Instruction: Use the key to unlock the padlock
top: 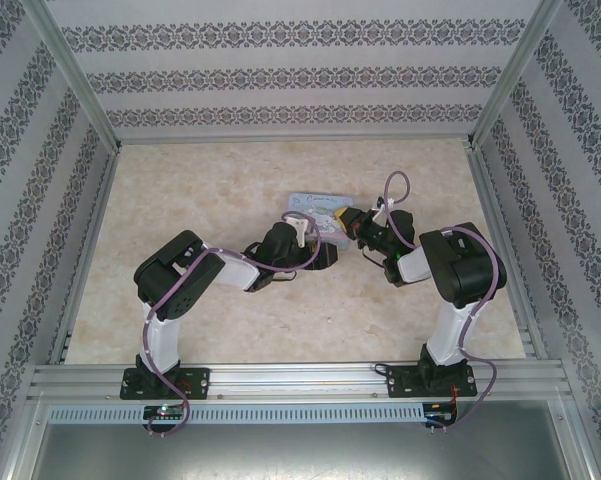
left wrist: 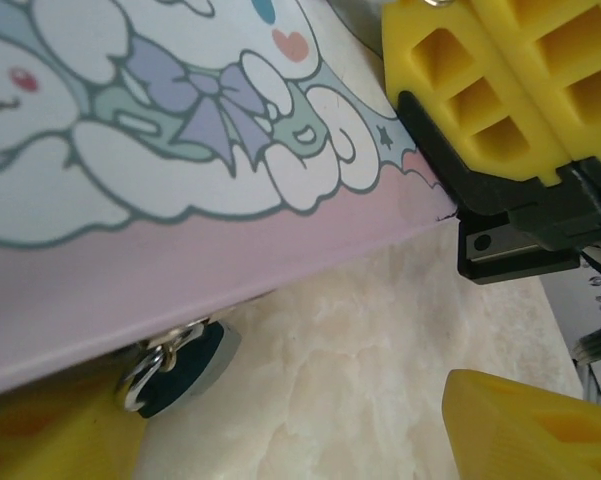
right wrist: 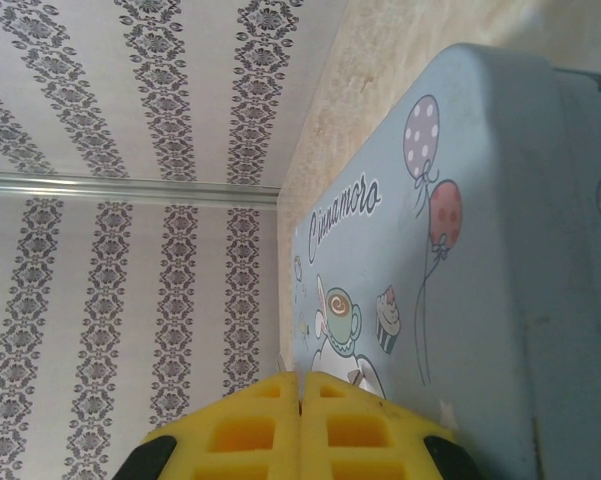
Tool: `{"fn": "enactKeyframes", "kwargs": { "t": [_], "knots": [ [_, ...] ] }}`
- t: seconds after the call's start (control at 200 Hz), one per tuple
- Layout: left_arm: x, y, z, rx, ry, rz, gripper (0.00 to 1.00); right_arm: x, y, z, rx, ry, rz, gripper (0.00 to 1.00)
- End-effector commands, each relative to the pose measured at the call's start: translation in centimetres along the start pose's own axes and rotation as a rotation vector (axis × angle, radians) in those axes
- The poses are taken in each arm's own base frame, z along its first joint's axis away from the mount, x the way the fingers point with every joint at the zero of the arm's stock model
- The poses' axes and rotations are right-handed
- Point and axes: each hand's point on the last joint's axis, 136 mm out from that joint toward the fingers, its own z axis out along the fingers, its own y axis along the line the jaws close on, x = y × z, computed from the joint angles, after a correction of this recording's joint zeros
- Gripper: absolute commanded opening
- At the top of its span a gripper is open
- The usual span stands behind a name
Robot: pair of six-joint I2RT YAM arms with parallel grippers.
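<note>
The padlock (left wrist: 185,362), a tiny teal body with a silvery shackle, hangs at the lower edge of the light-blue cartoon tin (left wrist: 180,150), just inside my left gripper's left finger. My left gripper (left wrist: 280,425) is open at the tin's edge, with the padlock between its yellow fingers (left wrist: 525,430). My right gripper (left wrist: 462,30) is shut and rests against the tin's right corner. In the right wrist view its pads (right wrist: 330,430) are pressed flat together beside the tin (right wrist: 480,230). The key is hidden. From above, both grippers (top: 318,243) (top: 348,226) meet at the tin (top: 315,202).
The beige marbled table (top: 200,190) is walled in by patterned panels (top: 40,200) on three sides and an aluminium rail (top: 300,378) at the near edge. Both arms are folded toward the middle, their wrists close together.
</note>
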Motion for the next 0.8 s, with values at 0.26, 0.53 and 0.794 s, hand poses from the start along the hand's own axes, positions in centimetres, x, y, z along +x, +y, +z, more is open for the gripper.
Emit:
{"fn": "enactKeyframes", "kwargs": {
  "t": [0.26,0.53,0.794],
  "knots": [
    [-0.2,-1.0,0.3,0.121,-0.081,-0.166,0.76,-0.2,0.1,-0.2,-0.027,-0.009,-0.006,0.00],
    [-0.3,-0.1,0.0,0.120,-0.138,-0.256,0.73,-0.2,0.0,-0.3,-0.029,-0.010,-0.004,0.00],
    [0.3,-0.7,0.8,0.111,-0.147,-0.278,0.69,-0.3,-0.2,-0.3,-0.030,-0.013,0.002,0.00]
  ]
}}
